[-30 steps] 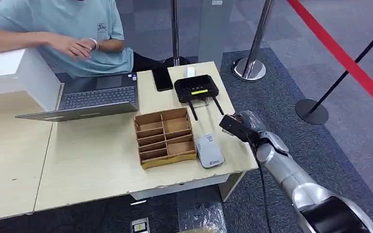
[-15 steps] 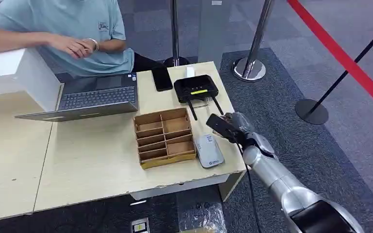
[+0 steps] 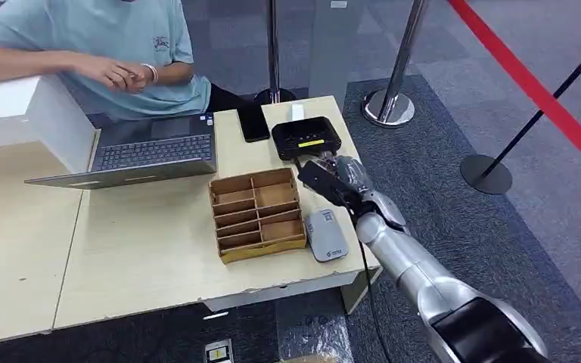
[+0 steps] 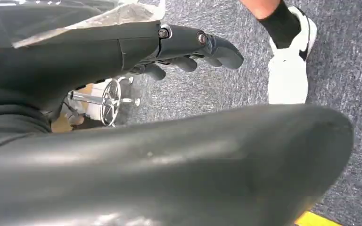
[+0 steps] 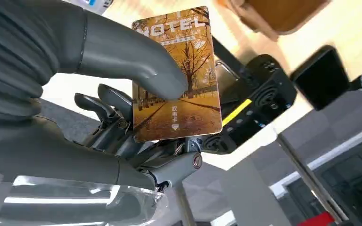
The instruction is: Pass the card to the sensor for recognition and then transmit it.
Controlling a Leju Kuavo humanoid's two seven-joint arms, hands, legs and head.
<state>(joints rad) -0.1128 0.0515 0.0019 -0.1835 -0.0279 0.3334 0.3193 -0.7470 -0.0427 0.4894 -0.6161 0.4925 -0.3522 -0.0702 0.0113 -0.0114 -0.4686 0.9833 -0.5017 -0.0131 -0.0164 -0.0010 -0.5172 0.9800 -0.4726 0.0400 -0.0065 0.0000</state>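
My right hand [image 3: 352,184] holds a hotel card [image 3: 315,181] flat over the table's right side, just in front of the black remote controller [image 3: 306,138] with the yellow strip. In the right wrist view the card [image 5: 176,75] shows orange autumn trees and the word HOTEL. My thumb [image 5: 122,52] presses on its face and the fingers lie beneath it. The remote controller [image 5: 259,103] lies just beyond the card's edge. My left hand [image 4: 184,47] hangs beside my body above the carpet, its fingers loosely apart and holding nothing.
A wooden divided box [image 3: 256,214] and a grey-white reader [image 3: 326,234] sit left of my hand. A laptop [image 3: 151,151] and a black phone [image 3: 253,123] lie farther back. A person [image 3: 98,53] sits behind the table [image 3: 144,249]. Stanchion posts [image 3: 389,106] stand on the right.
My right hand has carried the card leftward and away from the table's right edge, still moving close in front of the black remote controller. The person's hands shifted slightly.
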